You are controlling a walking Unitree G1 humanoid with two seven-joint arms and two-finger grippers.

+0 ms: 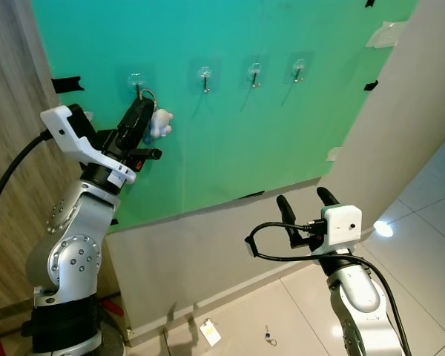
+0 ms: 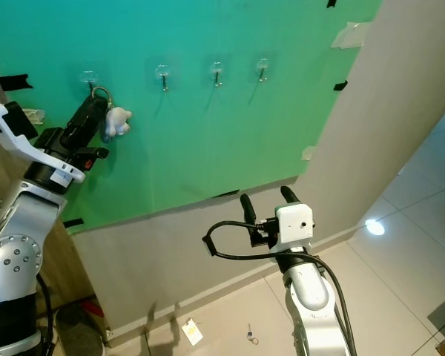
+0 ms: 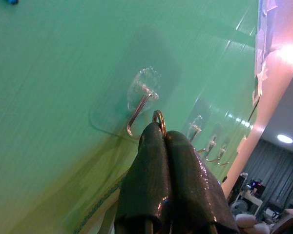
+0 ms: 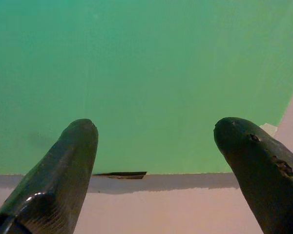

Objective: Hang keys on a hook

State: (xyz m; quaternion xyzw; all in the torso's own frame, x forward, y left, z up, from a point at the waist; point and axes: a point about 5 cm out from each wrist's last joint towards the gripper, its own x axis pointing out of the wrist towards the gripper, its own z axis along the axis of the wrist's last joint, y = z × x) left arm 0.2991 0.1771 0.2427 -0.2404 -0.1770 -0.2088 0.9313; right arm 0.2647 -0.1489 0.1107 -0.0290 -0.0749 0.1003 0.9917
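Left gripper [image 1: 141, 111] clenched on key ring [image 3: 158, 118], ring just beside leftmost hook [image 3: 136, 114], not over tip yet; right gripper [image 1: 305, 199] spread, idle.

My two head eyes look forward at the green board [image 1: 230, 126] – both share it; wrist cameras sit close, facing it.

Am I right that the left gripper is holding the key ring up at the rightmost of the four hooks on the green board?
Not quite: the left gripper holds the key ring at the leftmost hook, not the rightmost, as the left eye view shows. The green board does carry four hooks.
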